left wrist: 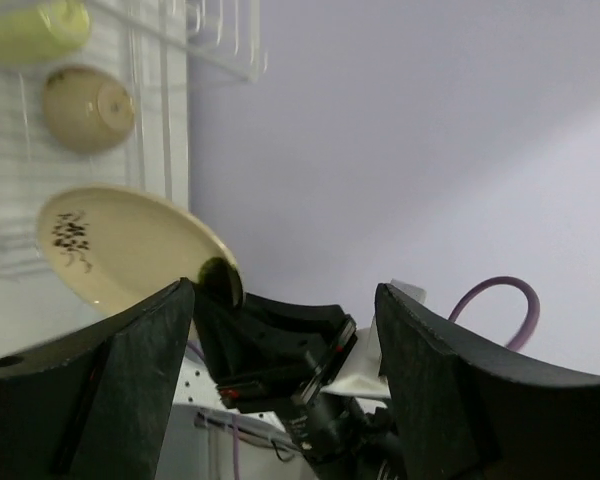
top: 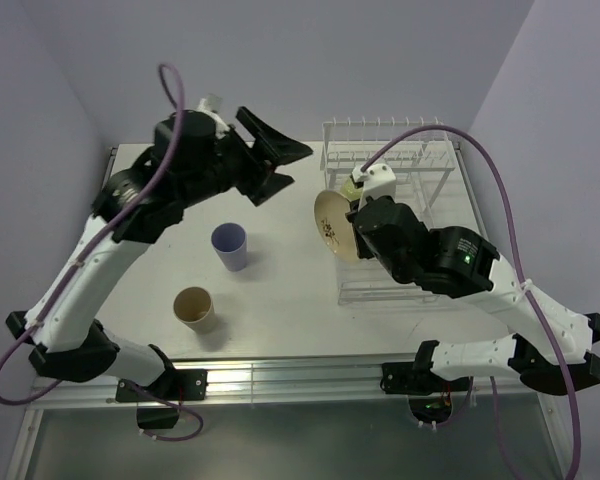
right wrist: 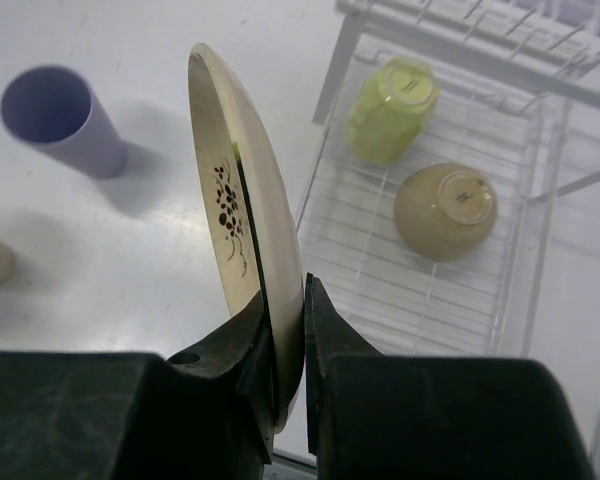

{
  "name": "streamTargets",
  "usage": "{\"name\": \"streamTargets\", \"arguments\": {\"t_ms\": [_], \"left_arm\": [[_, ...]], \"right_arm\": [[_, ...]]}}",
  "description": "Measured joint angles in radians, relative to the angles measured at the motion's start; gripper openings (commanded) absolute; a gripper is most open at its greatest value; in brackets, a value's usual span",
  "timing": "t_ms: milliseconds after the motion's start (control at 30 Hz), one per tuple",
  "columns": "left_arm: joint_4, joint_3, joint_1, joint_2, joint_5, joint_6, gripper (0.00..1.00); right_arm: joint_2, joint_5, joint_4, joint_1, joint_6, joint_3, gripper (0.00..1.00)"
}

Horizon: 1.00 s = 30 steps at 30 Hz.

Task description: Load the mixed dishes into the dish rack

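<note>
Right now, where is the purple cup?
In the top view, the purple cup stands upright on the left half of the table, beyond the tan cup and left of the plate the right gripper holds.

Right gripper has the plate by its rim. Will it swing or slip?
Likely stiff: the plate holds its shape on edge. It may pivot, since the right gripper pinches only a short stretch of rim. Its glossy face looks slippery, so it could slide.

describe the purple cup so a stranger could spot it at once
On the white table, look left of the wire dish rack, where two cups stand upright in the open. The lavender tumbler is the one farther from the arm bases; its neighbour, the tan tumbler, stands nearer them.
</note>
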Motion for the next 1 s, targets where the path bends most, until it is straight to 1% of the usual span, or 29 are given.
{"name": "streamTargets", "arguments": {"t_ms": [133,233,300,367,433,500,567,667,800,900,1000], "left_arm": [[-0.038,-0.004,0.010,-0.111,-0.078,0.063,0.76],[-0.042,-0.072,0.010,-0.207,-0.119,0.097,0.75],[-0.041,-0.143,0.010,-0.259,-0.130,0.103,0.74],[-0.040,-0.222,0.010,-0.299,-0.132,0.104,0.73],[-0.043,-0.280,0.010,-0.306,-0.129,0.105,0.73],[-0.046,-0.299,0.010,-0.285,-0.126,0.112,0.73],[-0.045,-0.307,0.010,-0.253,-0.117,0.125,0.73],[-0.031,-0.344,0.010,-0.243,-0.100,0.146,0.74],[-0.003,-0.426,0.010,-0.285,-0.088,0.161,0.74],[0.011,-0.481,0.010,-0.319,-0.069,0.169,0.74],[0.024,-0.506,0.010,-0.327,-0.044,0.183,0.74]], "right_arm": [[0.071,0.103,-0.010,-0.002,-0.005,0.117,0.00],[0.128,0.187,-0.005,-0.032,-0.017,0.204,0.00],[0.155,0.225,0.021,-0.085,-0.039,0.247,0.00],[0.168,0.240,0.069,-0.169,-0.077,0.269,0.00],[0.174,0.245,0.120,-0.251,-0.119,0.279,0.00],[0.186,0.240,0.166,-0.333,-0.166,0.298,0.00],[0.199,0.227,0.219,-0.386,-0.206,0.309,0.00],[0.209,0.187,0.282,-0.416,-0.250,0.303,0.00],[0.209,0.144,0.426,-0.436,-0.316,0.212,0.00],[0.239,0.103,0.481,-0.487,-0.345,0.195,0.00],[0.290,0.052,0.521,-0.564,-0.366,0.215,0.00]]}}
